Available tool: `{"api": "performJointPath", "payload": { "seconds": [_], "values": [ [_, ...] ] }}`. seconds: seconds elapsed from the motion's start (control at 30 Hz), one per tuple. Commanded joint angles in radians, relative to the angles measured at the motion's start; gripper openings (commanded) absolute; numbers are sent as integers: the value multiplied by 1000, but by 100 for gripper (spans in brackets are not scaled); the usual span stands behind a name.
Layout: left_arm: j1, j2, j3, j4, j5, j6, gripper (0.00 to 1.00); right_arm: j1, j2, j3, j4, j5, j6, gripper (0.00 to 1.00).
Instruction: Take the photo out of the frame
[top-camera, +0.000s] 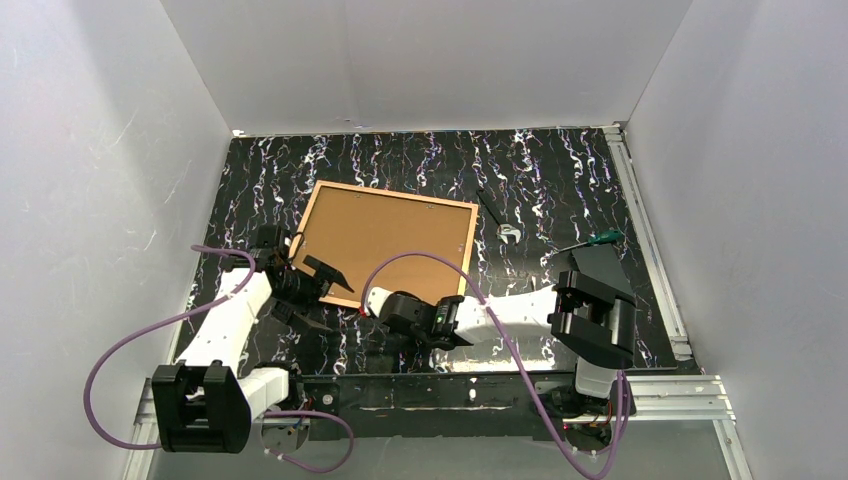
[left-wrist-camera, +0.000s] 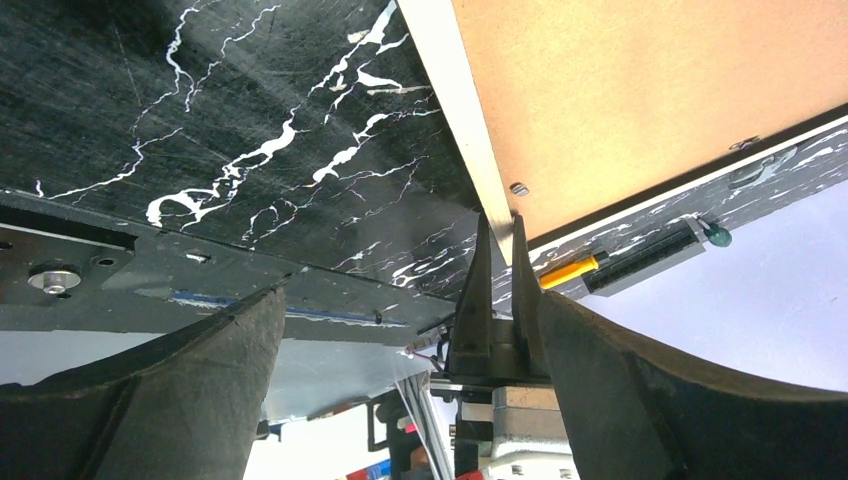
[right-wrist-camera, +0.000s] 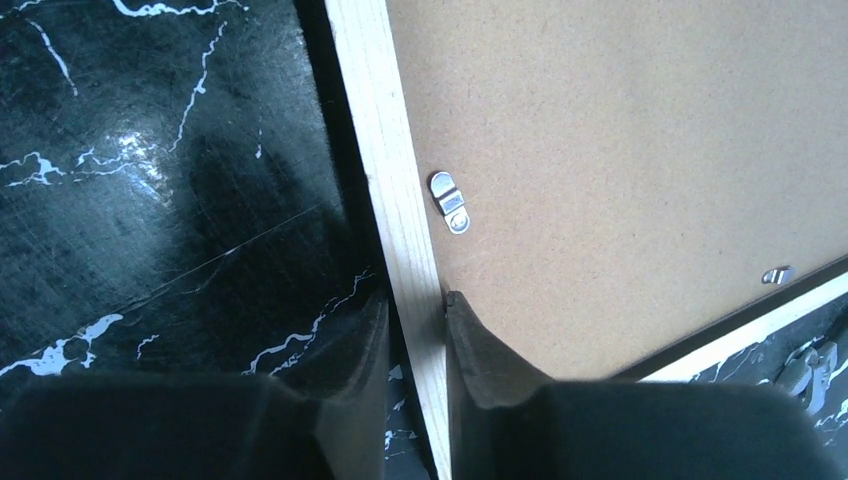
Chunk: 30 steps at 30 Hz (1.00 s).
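The frame (top-camera: 384, 191) lies face down on the black marbled table, its pale wooden rim up. The photo (top-camera: 390, 240) sits in it; only its brown fibreboard back shows and the print side is hidden. My right gripper (right-wrist-camera: 415, 310) is shut on the frame's near rim (right-wrist-camera: 400, 200), one finger outside it and one on the fibreboard (right-wrist-camera: 620, 150). In the top view it is at the near edge (top-camera: 372, 298). My left gripper (top-camera: 320, 292) is open and empty just left of it, by the near left corner. In its own view (left-wrist-camera: 410, 330) the rim (left-wrist-camera: 455, 100) runs ahead.
Small metal turn clips (right-wrist-camera: 450, 200) hold the backing. A green-handled screwdriver (top-camera: 600, 238) and a black-handled adjustable wrench (top-camera: 490, 205) lie right of the frame. A black flat box (top-camera: 598, 262) is at the right. White walls stand on three sides.
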Motion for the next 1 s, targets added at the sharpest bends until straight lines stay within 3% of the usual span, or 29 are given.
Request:
{"api": "performJointPath", "payload": {
  "seconds": [0.0,0.1,0.47,0.73,0.97],
  "values": [
    [14,23,-39,-64,62,2,98,1,-17,10,6,-30,28,16],
    [17,36,-44,-38,83,2,98,1,-37,19,-2,-33,24,1],
    [27,22,-181,205,196,-53,98,-31,-177,23,-1,-116,74,1],
    [27,-170,-357,387,164,-167,100,-69,-246,39,-20,-234,111,1],
    [27,-255,-377,466,136,-211,100,-75,-216,70,-35,-279,143,1]
  ]
}}
